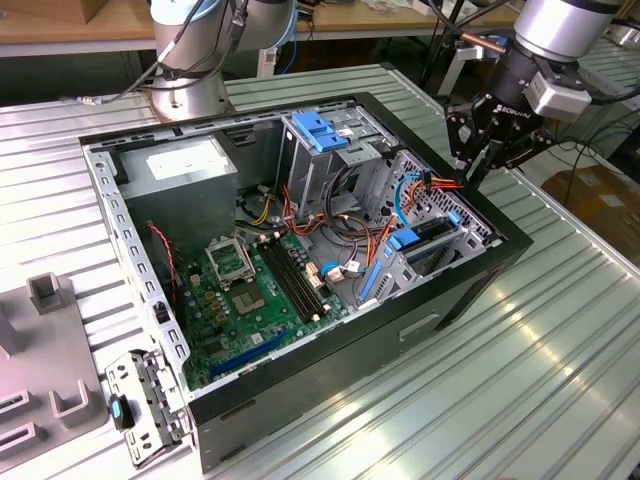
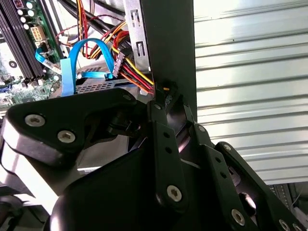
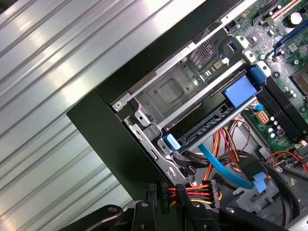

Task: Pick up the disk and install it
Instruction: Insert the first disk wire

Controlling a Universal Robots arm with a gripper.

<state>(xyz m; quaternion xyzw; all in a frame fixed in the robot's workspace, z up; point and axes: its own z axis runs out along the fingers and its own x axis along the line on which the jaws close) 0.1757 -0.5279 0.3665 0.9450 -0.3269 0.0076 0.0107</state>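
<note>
The disk (image 1: 428, 234) appears to sit edge-on in the drive bay at the case's corner on the exterior view's right, its blue rail ends showing at both sides. In the first wrist view it is the dark slab (image 3: 211, 126) between two blue tabs. My gripper (image 1: 480, 165) hangs just above that corner, over the case's black wall. Its fingers come together to a point in the second wrist view (image 2: 163, 98) with nothing held between them. A bundle of red, yellow and black wires (image 2: 132, 72) ends right beside the tips.
The open computer case (image 1: 330, 375) lies on a ribbed metal table (image 1: 540, 380). Inside are the motherboard (image 1: 250, 300), a grey power-supply box (image 1: 185, 170), a cage with a blue latch (image 1: 322, 130) and a blue data cable (image 2: 72, 62). A grey fixture (image 1: 45, 350) stands on the exterior view's left.
</note>
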